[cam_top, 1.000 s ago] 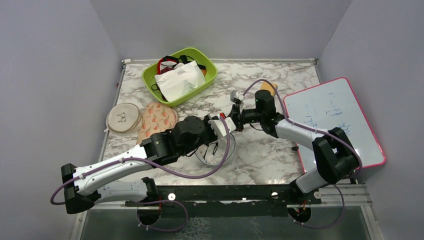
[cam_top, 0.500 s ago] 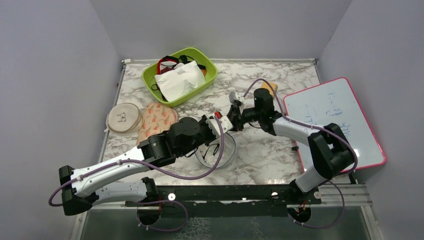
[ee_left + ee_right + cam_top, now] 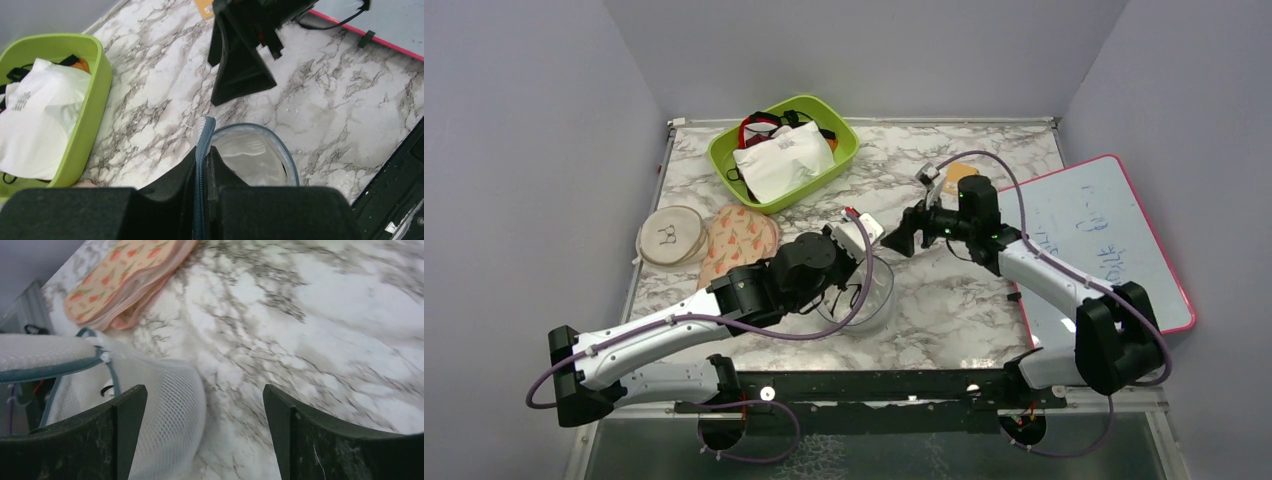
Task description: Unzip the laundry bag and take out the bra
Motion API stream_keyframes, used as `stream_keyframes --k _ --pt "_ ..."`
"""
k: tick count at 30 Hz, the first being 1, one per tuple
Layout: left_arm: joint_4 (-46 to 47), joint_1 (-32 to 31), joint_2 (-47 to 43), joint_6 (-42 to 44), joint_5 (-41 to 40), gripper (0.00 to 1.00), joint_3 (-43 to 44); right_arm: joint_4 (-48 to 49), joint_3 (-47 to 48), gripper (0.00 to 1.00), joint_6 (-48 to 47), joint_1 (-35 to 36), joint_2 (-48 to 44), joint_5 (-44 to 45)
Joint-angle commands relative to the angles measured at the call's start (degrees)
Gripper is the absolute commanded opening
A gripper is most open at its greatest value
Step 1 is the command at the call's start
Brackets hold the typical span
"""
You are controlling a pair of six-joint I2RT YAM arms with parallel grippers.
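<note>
Overhead and wrist views, as I see them from the console. The laundry bag [image 3: 871,296] lies on the marble table [image 3: 944,310] at the near centre, between the two arms, with its white mesh face toward the cameras. My left gripper [image 3: 203,156] has its fingers pressed fully together on the grey-blue zip band [image 3: 204,127] at the bag's far-left rim; the band runs upright between the two pads. My right gripper [image 3: 904,233] hovers just beyond the bag's far-right side with its fingers [image 3: 127,427] spread wide and nothing between them. In its own wrist view, mesh and bare marble fill the gap. I cannot tell how far the zip is undone. Something thin and dark shows through the mesh, too small for me to name. To the left lie a pouch printed with orange shapes [image 3: 738,240] and, touching its left edge, a beige round disc [image 3: 670,235]. A green bin [image 3: 840,150] holding a white pouch [image 3: 782,160] sits at the far left, and a pink-edged whiteboard [image 3: 1094,235] lies at the right.
</note>
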Motion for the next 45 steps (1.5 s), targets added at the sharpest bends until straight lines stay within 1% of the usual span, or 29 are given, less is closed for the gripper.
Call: stream_keyframes --k 1,4,6,8,10,12,15,18,20,23,27,31,36,37,41,43,45 --pt "-4.10 0.30 0.96 -8.09 -5.30 0.00 3.88 -16.29 4.09 0.89 5.02 -2.77 -3.66 14.27" --pt "-5.85 1.40 1.53 -10.84 -5.90 0.00 5.72 -28.65 9.99 0.90 2.96 -2.94 -1.85 8.82" --pt "-6.71 2.28 2.08 -11.73 -5.35 0.00 6.91 -31.11 9.83 0.90 4.76 -2.70 -2.24 4.46" --pt "-7.16 2.94 2.87 -12.65 -5.36 0.00 7.39 -29.14 7.33 0.90 8.11 -0.97 -4.94 2.54" --pt "-7.60 3.61 3.56 -14.04 -5.41 0.00 7.77 -26.90 4.18 0.89 11.61 1.26 -8.59 3.64" --pt "-8.07 4.16 4.29 -15.57 -5.12 0.00 8.23 -27.73 2.36 0.85 14.12 1.76 -11.24 5.61" --pt "-8.72 5.03 5.24 -17.13 -3.75 0.00 8.82 -30.81 1.71 0.77 14.22 1.90 -13.02 7.17" --pt "-9.08 5.82 6.17 -17.67 -2.47 0.00 9.48 -29.69 -0.41 0.72 14.42 2.11 -14.59 3.68" --pt "-9.68 6.19 6.80 -17.87 -2.36 0.00 10.15 -29.03 -1.33 0.71 14.93 2.33 -15.41 3.14" --pt "-10.01 6.80 7.30 -18.13 -1.70 0.00 10.77 -26.30 -2.54 0.71 16.27 2.60 -15.28 1.14" --pt "-10.16 7.38 8.04 -17.91 -0.82 0.00 11.44 -21.84 -3.60 0.71 18.19 3.71 -12.08 -1.41" --pt "-11.15 7.50 8.83 -17.81 -0.54 0.00 12.58 -19.65 -2.56 0.70 18.76 5.45 -9.43 -0.69" --pt "-12.15 8.04 9.21 -17.31 -0.65 0.00 13.54 -19.24 -1.83 0.61 19.19 6.33 -6.78 0.35" --pt "-12.55 8.28 9.31 -17.16 -0.65 0.00 13.76 -19.58 -2.09 0.58 19.12 6.34 -6.63 0.88" --pt "-14.51 9.78 9.75 -16.52 -0.81 0.00 15.09 -19.07 -4.36 0.41 19.36 6.34 -7.37 1.29" --pt "-15.52 10.74 10.14 -15.76 -0.74 0.00 15.76 -19.68 -4.92 0.36 19.27 6.34 -7.82 1.96" --pt "-16.42 11.89 10.67 -14.73 -0.81 0.00 16.54 -20.36 -5.14 0.34 18.99 6.34 -8.46 2.78"
